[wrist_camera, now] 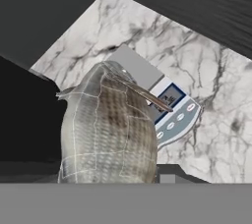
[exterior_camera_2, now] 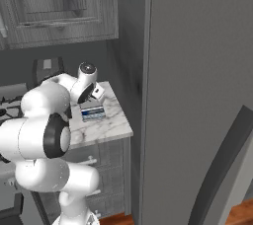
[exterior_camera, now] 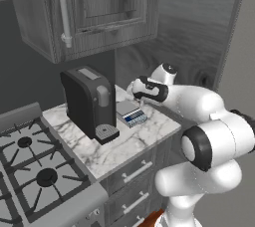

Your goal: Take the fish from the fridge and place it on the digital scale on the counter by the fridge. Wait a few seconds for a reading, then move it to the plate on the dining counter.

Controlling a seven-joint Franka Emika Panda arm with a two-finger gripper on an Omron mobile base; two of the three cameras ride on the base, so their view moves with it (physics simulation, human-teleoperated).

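Note:
The fish [wrist_camera: 106, 129], grey and silvery with scales showing, hangs close before the hand camera with my gripper [exterior_camera: 135, 91] shut on it. It is just above the digital scale [wrist_camera: 172, 115], a flat silver-grey slab with a blue-and-white front strip, and covers part of it. The scale [exterior_camera: 130, 113] lies on the marble counter [exterior_camera: 124, 146] beside the fridge [exterior_camera_2: 197, 71]. From the right base view my hand [exterior_camera_2: 95, 93] hovers over the scale [exterior_camera_2: 92, 112]. I cannot tell whether the fish touches the scale.
A tall black coffee machine [exterior_camera: 89, 101] stands just left of the scale. A gas stove [exterior_camera: 30, 166] adjoins the counter on the left. Grey wall cabinets [exterior_camera: 99, 7] hang overhead. The fridge's long dark handle [exterior_camera_2: 222, 160] juts out at lower right.

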